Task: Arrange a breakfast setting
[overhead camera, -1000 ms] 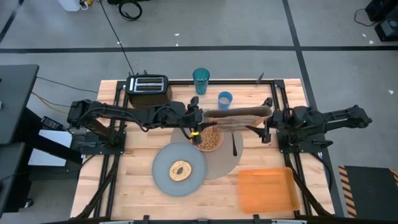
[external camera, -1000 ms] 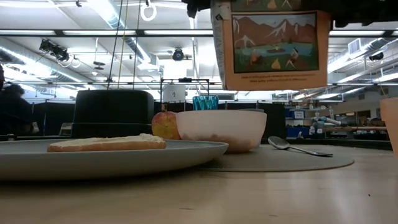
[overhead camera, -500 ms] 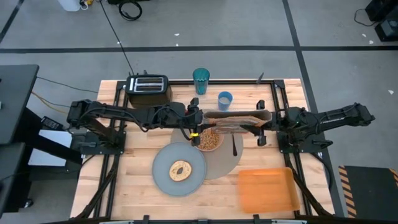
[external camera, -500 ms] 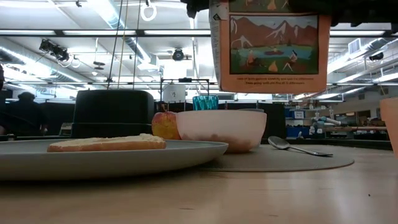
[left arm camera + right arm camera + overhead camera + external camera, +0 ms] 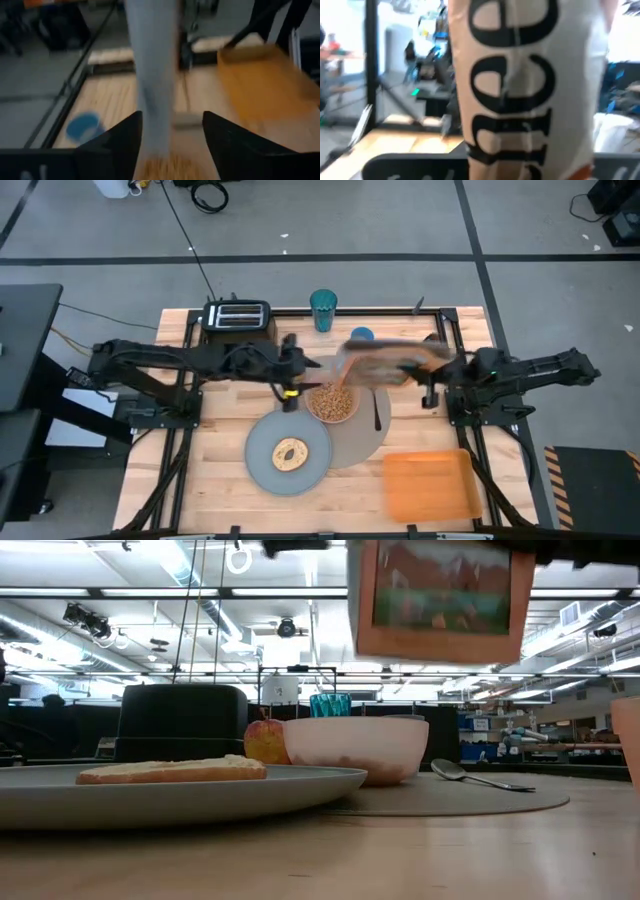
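Note:
The orange cereal box (image 5: 388, 362) hangs level above the pink bowl (image 5: 332, 402), which holds cereal, with my right gripper (image 5: 432, 370) shut on it. My left gripper (image 5: 291, 376) stands open left of the box and apart from it. The bowl and the metal spoon (image 5: 377, 412) lie on the tan mat (image 5: 360, 442). A toast ring (image 5: 290, 452) rests on the grey-blue plate (image 5: 272, 470). The light-blue cup (image 5: 362, 334) shows behind the box. The apple (image 5: 265, 740) stands behind the plate in the low view; the left arm hides it from above. My right gripper holds the cereal box by its end toward the table's right (image 5: 424, 364), coming level from the right, along the box. The box (image 5: 520, 100) reaches out ahead of the fingers, lifted clear above the bowl. The box hides the place of contact.
A black toaster (image 5: 238, 316) and a teal cup (image 5: 323, 308) stand at the far edge. A flat orange tray (image 5: 428, 485) lies at the near right. Bare wood shows at the near left.
My left gripper has let go of the box's left end and drawn back toward the table's left edge. The box now hangs from my right gripper alone; it has risen a little and shifted toward the right.

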`<move>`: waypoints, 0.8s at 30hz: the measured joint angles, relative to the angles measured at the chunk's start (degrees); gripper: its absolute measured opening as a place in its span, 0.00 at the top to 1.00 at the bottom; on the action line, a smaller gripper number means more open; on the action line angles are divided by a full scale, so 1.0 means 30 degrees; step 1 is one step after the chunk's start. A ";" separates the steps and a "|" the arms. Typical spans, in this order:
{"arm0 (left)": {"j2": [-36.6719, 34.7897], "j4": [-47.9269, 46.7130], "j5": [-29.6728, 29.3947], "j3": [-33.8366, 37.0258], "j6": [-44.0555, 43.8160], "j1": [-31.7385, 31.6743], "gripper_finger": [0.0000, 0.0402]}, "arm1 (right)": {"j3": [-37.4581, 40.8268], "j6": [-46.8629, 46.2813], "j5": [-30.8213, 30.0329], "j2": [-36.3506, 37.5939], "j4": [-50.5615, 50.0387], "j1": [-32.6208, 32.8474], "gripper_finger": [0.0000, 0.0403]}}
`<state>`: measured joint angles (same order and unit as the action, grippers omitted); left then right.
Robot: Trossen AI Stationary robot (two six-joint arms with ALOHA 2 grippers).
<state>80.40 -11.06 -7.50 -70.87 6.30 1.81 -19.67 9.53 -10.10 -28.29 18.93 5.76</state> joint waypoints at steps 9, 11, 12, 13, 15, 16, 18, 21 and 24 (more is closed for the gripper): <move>-0.2503 -0.7288 -0.1066 0.0007 -0.4947 0.1341 0.43 | -0.2108 0.3572 -0.9454 0.3243 -0.1787 -0.0002 0.97; -0.2401 -0.7460 -0.1206 0.0051 -0.5117 0.1958 0.44 | -0.2104 0.4581 -1.2552 0.3394 -0.1814 -0.0035 0.97; -0.2224 -0.7226 -0.1341 0.0039 -0.5128 0.2254 0.45 | -0.1983 0.4763 -1.4002 0.3434 -0.1857 -0.0083 0.97; -0.1988 -0.6990 -0.1480 0.0005 -0.5101 0.2506 0.45 | -0.1754 0.4789 -1.5068 0.3498 -0.2051 -0.0169 0.97; -0.1490 -0.6999 -0.1753 0.0042 -0.4841 0.3010 0.46 | -0.1099 0.4491 -1.6426 0.3497 -0.2286 -0.0374 0.97; -0.1241 -0.6919 -0.1810 0.0066 -0.4753 0.3227 0.46 | -0.0651 0.4034 -1.6857 0.3548 -0.2267 -0.0508 0.97; -0.0845 -0.6261 -0.1855 0.0038 -0.4436 0.3526 0.47 | 0.0398 0.3322 -1.7526 0.3703 -0.2266 -0.0905 0.97; -0.0329 -0.6177 -0.1862 0.0036 -0.4291 0.3865 0.47 | 0.2072 0.2721 -1.7885 0.3979 -0.1911 -0.1787 0.97; -0.0123 -0.6300 -0.1853 0.0058 -0.4218 0.3942 0.47 | 0.3599 0.2339 -1.8089 0.4226 -0.0454 -0.2985 0.97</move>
<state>80.03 -29.96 -13.05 -70.70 -6.35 13.63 -8.87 16.55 -64.37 -15.61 17.57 -3.20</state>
